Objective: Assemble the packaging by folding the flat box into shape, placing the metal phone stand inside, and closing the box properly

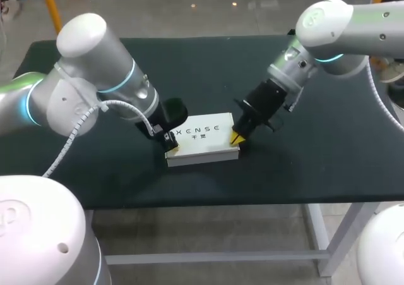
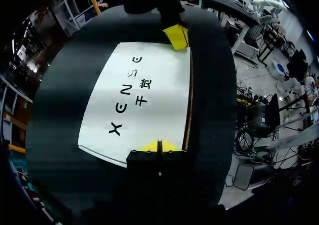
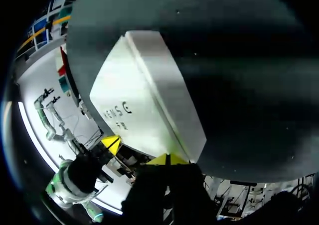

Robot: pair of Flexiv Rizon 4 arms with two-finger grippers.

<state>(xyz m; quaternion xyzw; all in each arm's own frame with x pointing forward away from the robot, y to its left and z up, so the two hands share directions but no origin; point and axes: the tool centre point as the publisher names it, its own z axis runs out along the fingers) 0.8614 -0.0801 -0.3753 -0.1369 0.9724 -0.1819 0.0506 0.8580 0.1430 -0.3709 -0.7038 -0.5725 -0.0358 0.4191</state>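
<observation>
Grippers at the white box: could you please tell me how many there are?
2. The left gripper is at the front left corner of the white box; the right gripper is at its right end. None appears hidden.

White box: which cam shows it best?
Left wrist view: the white box shows its whole top face, left gripper at one end, right gripper at the other. Head view shows it small, ends partly covered by both grippers. Right wrist view shows it slanted: top plus one side.
</observation>
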